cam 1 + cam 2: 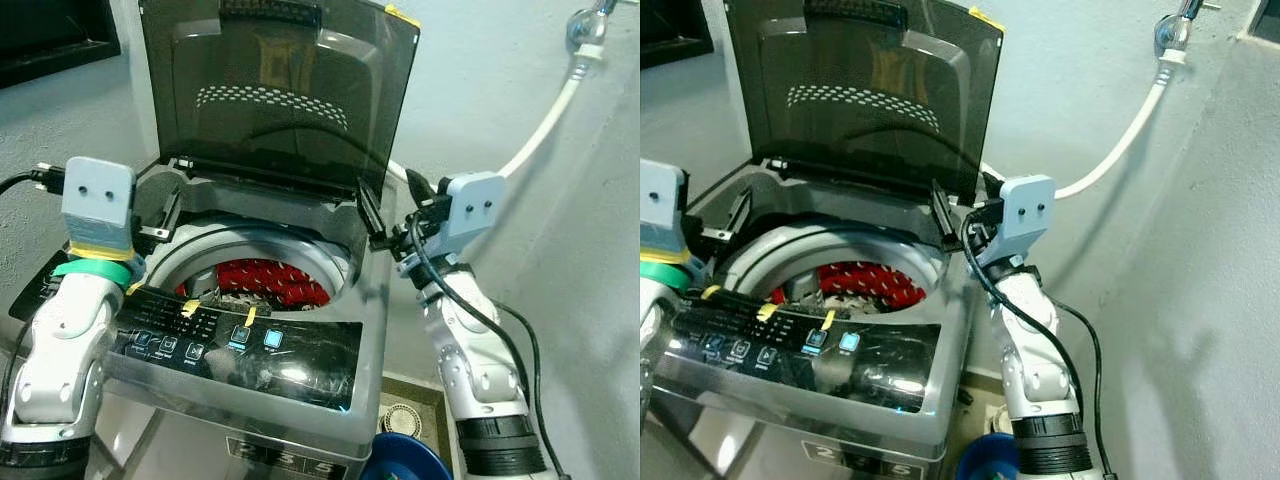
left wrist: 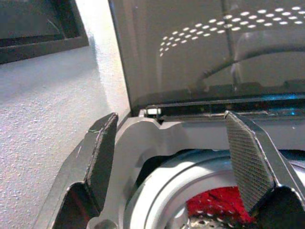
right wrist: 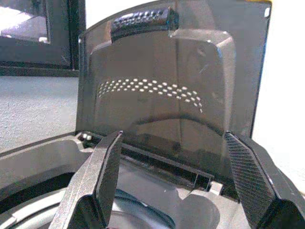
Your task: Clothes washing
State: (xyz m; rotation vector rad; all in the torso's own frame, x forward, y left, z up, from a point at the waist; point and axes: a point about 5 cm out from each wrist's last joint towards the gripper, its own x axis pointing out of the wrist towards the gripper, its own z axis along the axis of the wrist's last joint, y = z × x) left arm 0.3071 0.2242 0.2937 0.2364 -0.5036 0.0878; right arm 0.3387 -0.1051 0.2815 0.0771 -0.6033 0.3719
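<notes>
Top-loading washing machine (image 1: 300,400) stands with its smoked lid (image 1: 280,90) raised fully upright against the wall, which leaves the drum mouth free for loading. The red-and-white patterned garment (image 1: 268,282) already lies inside the drum (image 1: 330,262), below and between the two claws, so loading appears done or nearly so.

Left claw (image 2: 178,162) hovers over the near-left rim of the tub, fingers spread wide and holding nothing; the garment sits just beyond and beneath its fingertips. Right claw (image 3: 174,183) is held at the right-rear corner by the lid hinge, likewise wide apart and empty, with the lid directly ahead of it. Judged placement: both arms flank the opening, clear of the drum, the right one well placed to reach the lid for closing.

The control panel (image 1: 240,345), with yellow tape tabs and two lit blue buttons, lies on the near side of both claws.

View differences: the head views show the panel, the white inlet hose (image 1: 545,125) running to a wall tap, and a blue basin (image 1: 405,462) on the floor. The left wrist view confirms the garment in the tub and the finger spread. The right wrist view shows the lid's top handle (image 3: 143,20) and its dotted strip
</notes>
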